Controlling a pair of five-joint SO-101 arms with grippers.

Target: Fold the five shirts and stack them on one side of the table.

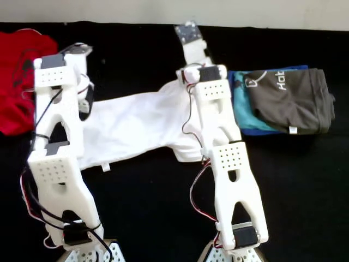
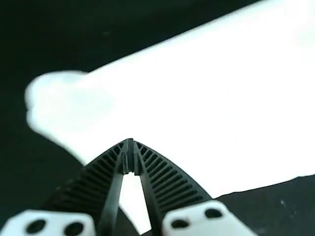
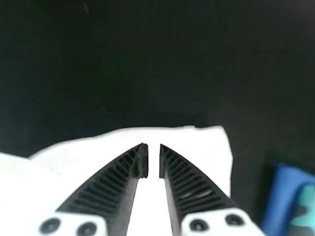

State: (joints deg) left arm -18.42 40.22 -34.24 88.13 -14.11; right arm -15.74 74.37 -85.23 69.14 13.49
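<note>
Left pincer point(image 2: 129, 156): tips closed together, low over the flat white cloth shirt point(image 1: 136, 128); whether cloth is pinched cannot be confirmed. Right pincer point(image 3: 151, 160): narrowly parted, pinching the same shirt's opposite edge. The shirt lies spread on the black counter point(image 1: 152, 218) between both arms. Beside the right arm, a folded dark grey shirt point(image 1: 289, 101) rests on a folded blue shirt point(image 1: 242, 117). A crumpled red shirt point(image 1: 16, 76) lies beside the left arm.

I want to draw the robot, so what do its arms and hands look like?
The left arm and right arm are white plastic with patches of tiny holes, black motors at the joints, and red and black wires. The left hand and right hand have black, ribbed, pointy fingers on white bases.
</note>
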